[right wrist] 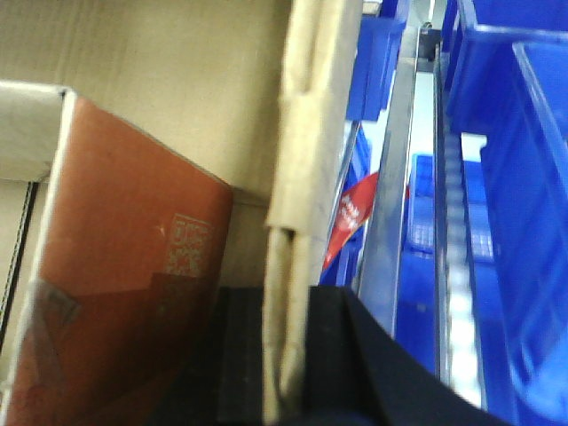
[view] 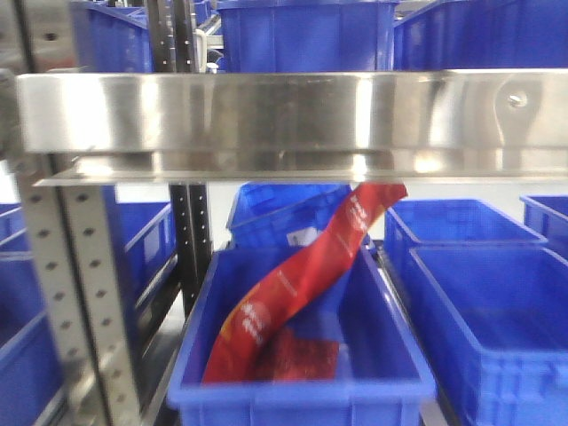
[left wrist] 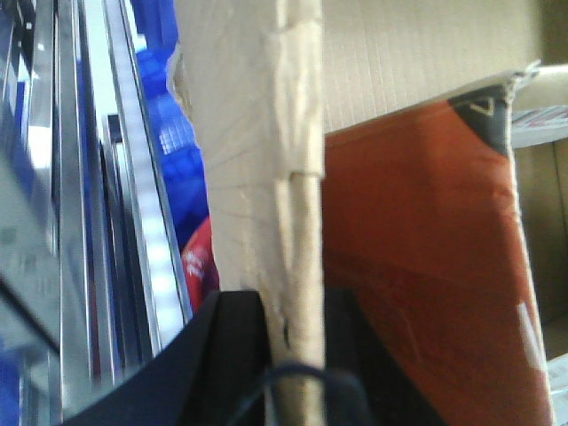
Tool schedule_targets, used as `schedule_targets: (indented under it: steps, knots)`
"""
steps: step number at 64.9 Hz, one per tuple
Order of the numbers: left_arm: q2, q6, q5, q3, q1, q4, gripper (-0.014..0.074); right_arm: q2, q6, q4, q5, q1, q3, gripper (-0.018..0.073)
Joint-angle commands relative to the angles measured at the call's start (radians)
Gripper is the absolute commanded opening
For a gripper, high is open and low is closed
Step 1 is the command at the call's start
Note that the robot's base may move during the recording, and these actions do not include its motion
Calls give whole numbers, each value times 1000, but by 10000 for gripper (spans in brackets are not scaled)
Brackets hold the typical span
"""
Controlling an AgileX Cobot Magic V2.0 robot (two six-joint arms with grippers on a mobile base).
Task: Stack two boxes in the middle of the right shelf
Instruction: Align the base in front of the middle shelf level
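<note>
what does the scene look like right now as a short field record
left claw: shut on a cardboard carton wall
right claw: shut on a carton wall too
inside carton: orange-red box
shelf lip: shiny steel, across top of front view
below shelf: red packet leaning in blue bin

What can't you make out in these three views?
Front view: shiny stainless-steel shelf lip hides the top of the red printed pouch; no grippers show.
Left wrist: brown corrugated cardboard box, clamped by left gripper, runs off-frame; size unknown.
Right wrist: right gripper clamps it; print on orange pack blurred.
</note>
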Motion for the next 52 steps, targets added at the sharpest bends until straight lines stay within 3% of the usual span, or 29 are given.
schedule_targets:
  steps: [1,52]
  knots:
    - [-18,-1,-27,-17,4,31,-111,-10,-17,-46,-57,-9,-11,-153]
    - [-18,-1,-27,-17,4,31,-111,-10,-17,-46,-57,-9,-11,-153]
